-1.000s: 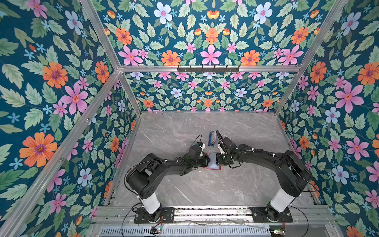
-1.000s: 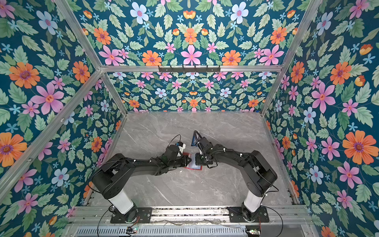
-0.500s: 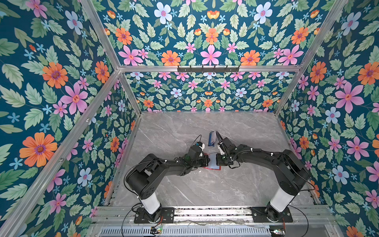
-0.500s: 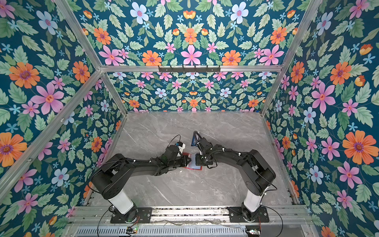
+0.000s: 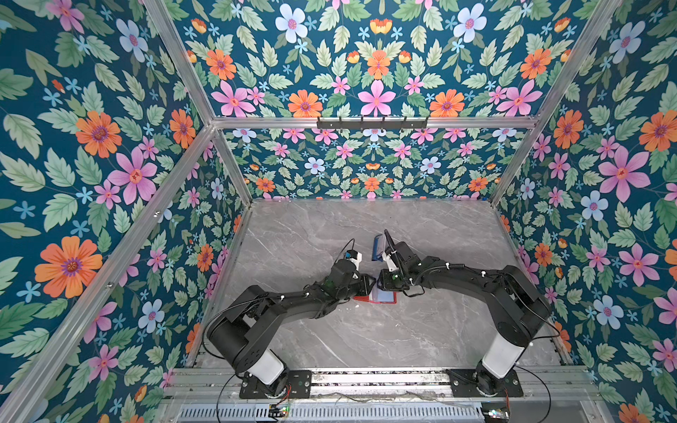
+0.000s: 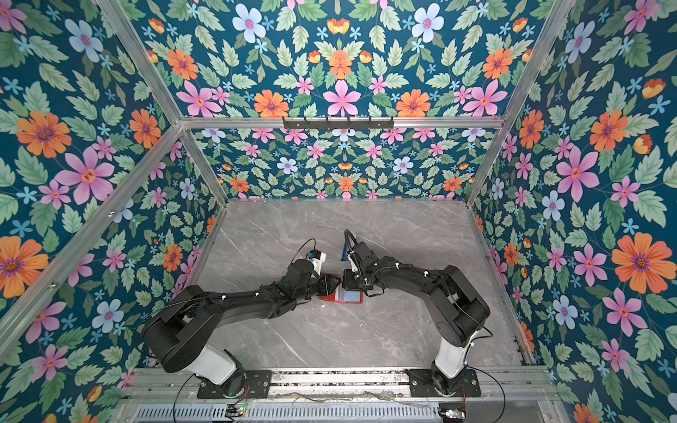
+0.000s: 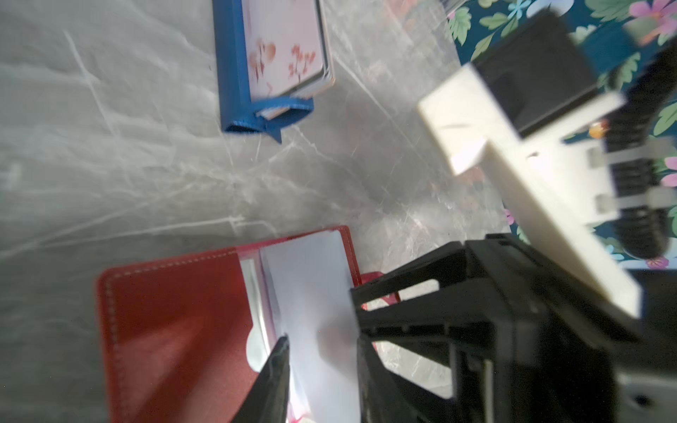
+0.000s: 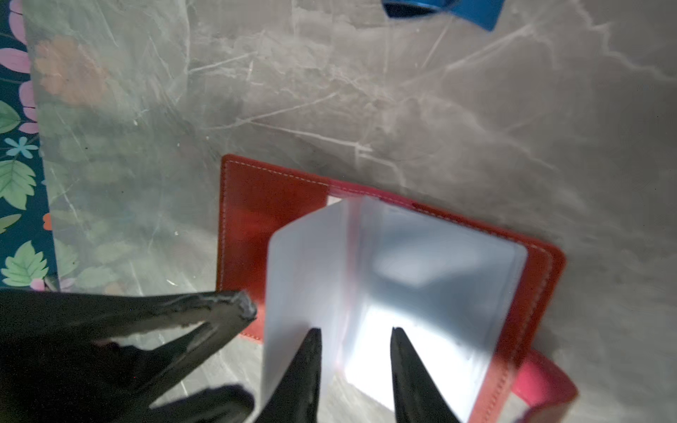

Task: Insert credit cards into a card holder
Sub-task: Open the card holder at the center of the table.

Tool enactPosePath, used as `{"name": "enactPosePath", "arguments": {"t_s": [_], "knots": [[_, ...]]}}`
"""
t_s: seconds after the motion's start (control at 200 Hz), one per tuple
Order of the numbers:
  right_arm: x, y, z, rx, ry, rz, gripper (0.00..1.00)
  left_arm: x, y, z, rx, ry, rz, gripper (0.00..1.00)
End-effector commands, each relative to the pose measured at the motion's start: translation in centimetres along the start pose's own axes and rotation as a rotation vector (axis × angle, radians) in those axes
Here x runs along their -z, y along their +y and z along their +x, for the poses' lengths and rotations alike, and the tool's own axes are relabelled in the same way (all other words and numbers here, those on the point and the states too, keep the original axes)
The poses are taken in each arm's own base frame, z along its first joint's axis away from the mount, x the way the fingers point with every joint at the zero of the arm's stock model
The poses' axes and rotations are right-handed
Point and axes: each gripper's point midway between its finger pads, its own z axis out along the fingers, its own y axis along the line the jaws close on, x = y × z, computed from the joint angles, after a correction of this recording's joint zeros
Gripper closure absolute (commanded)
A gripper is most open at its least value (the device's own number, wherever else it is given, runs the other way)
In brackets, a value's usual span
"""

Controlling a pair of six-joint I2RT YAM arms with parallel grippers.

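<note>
Grey marble table (image 5: 329,329), floral walls (image 5: 110,146). Mid-table, red card holder (image 8: 263,205) lying open, sleeves (image 8: 421,274) fanned up. Left gripper (image 5: 369,286) parted, empty; right gripper (image 8: 355,331) parted astride a sleeve, not pinching. Credit cards (image 7: 285,47) in blue rack (image 7: 234,73) beyond.

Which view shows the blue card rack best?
The left wrist view: the blue card rack is large, holding a pale card. The right wrist view catches only a corner; both top views show it tiny beside the right arm.
</note>
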Motion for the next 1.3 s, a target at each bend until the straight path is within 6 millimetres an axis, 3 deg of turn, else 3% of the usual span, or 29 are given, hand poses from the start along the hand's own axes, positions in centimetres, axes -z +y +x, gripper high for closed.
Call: {"name": "enactPosePath", "arguments": {"t_s": [0.0,0.225,0.445,0.59,0.77,0.945,1.11,1.295], "knots": [[-0.3,1.2,-0.3,0.025,0.004,-0.043,0.63,0.8,1.3,-0.6,-0.036,-0.037,-0.081,0.66],[-1.5,1.1,0.0,0.019,0.038,-0.039,0.59,1.6,2.2,-0.9,-0.074,-0.056,-0.143,0.65],[-2.3,0.8,0.4,0.014,0.060,-0.028,0.60,0.7,3.0,0.3,-0.114,0.008,-0.199,0.70],[-2.2,0.6,0.3,0.013,0.054,-0.010,0.62,-0.7,3.4,1.9,-0.105,0.086,-0.199,0.78],[-1.8,0.3,0.3,0.018,0.049,0.011,0.71,-1.4,3.9,2.6,-0.084,0.106,-0.203,0.85],[-0.9,0.2,-0.2,0.022,0.014,0.029,0.70,-1.7,5.1,3.2,-0.083,0.134,-0.264,0.89],[0.6,0.6,-0.8,0.021,-0.027,0.030,0.67,-1.6,4.6,2.5,-0.094,0.125,-0.260,0.88],[3.0,1.0,-2.3,0.021,-0.072,0.036,0.67,-1.2,2.1,-0.5,-0.136,0.075,-0.225,0.81]]}}
